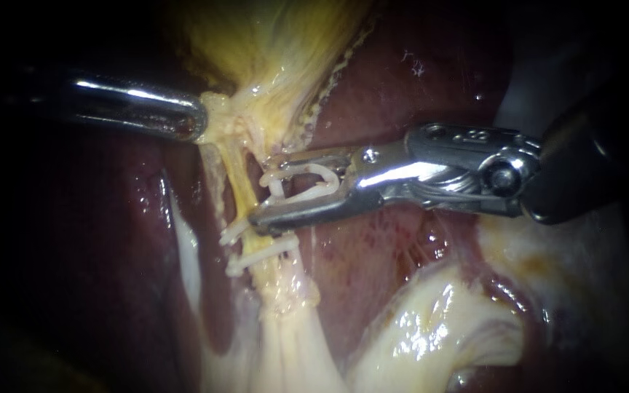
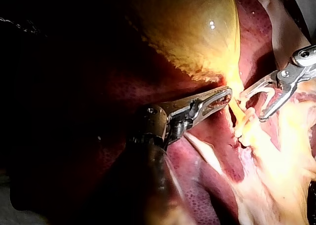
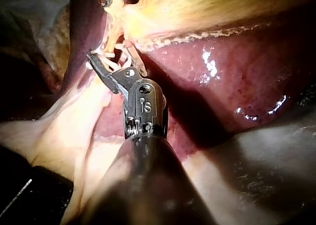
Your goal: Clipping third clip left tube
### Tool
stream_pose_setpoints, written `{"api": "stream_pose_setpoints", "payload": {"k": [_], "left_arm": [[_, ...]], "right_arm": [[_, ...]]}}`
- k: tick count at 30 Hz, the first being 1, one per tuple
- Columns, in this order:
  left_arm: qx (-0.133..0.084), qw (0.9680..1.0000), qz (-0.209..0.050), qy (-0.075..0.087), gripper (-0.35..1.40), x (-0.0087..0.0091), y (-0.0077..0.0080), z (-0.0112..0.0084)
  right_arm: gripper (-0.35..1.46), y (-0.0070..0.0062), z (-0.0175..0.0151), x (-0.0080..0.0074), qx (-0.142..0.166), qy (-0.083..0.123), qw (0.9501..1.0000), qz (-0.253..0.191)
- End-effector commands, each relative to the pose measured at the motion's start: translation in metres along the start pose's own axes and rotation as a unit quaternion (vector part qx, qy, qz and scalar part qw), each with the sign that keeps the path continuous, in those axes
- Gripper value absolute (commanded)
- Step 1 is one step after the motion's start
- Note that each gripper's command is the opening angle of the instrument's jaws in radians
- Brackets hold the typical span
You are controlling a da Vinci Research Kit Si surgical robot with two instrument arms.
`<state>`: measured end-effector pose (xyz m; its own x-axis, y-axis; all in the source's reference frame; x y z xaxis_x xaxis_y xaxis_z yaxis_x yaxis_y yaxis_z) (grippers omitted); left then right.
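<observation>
Liver backdrop; tube awaiting clip.
Clip is held in wide jaws of right instrument, gallbladder in closed jaws of left instrument; half-caught tube is risked by early closure.

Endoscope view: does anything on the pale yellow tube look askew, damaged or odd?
Nothing stands out: two white plastic clips lie parallel across the pale yellow tube, and my right instrument holds an open white clip above them.
</observation>
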<state>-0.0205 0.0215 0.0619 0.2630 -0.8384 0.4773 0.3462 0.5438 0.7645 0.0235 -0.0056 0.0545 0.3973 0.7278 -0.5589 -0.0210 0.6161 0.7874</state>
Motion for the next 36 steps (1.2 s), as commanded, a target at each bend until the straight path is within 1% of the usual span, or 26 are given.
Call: {"api": "stream_pose_setpoints", "payload": {"k": [1,5,11,17,20,23,26,28,32,36], "left_arm": [[0.000,1.0000,0.000,0.000,-0.35,0.0000,0.0000,0.0001],[0.000,1.0000,0.000,0.000,-0.35,0.0001,0.0000,0.0001],[0.000,1.0000,0.000,0.000,-0.35,0.0001,0.0000,0.0001],[0.000,1.0000,0.000,0.000,-0.35,0.0002,0.0000,0.0002],[0.001,1.0000,0.000,0.000,-0.35,0.0002,0.0000,0.0003],[0.000,1.0000,0.001,0.000,-0.35,0.0003,0.0000,0.0004],[0.000,1.0000,0.001,0.000,-0.35,0.0003,0.0000,0.0004],[0.000,1.0000,0.001,0.000,-0.35,0.0003,0.0000,0.0005],[0.000,1.0000,0.001,0.000,-0.35,0.0002,0.0000,0.0005],[0.000,1.0000,0.001,0.000,-0.35,0.0003,0.0001,0.0006]], "right_arm": [[0.48,0.0001,0.0002,-0.0001,0.002,-0.001,1.0000,0.001],[0.48,0.0005,0.0004,-0.0005,0.003,-0.002,1.0000,-0.001],[0.48,0.0008,0.0006,-0.0004,0.003,-0.002,1.0000,0.002],[0.48,0.0019,0.0012,-0.0005,0.001,-0.001,0.9999,0.014],[0.48,0.0023,0.0016,-0.0003,0.006,0.005,0.9997,0.022],[0.48,0.0024,0.0021,-0.0001,0.016,0.012,0.9992,0.035],[0.47,0.0024,0.0026,0.0002,0.032,0.017,0.9984,0.044],[0.47,0.0023,0.0029,0.0003,0.043,0.025,0.9974,0.053],[0.46,0.0019,0.0036,0.0007,0.075,0.044,0.9939,0.068],[0.45,0.0016,0.0041,0.0010,0.103,0.068,0.9887,0.086]]}}
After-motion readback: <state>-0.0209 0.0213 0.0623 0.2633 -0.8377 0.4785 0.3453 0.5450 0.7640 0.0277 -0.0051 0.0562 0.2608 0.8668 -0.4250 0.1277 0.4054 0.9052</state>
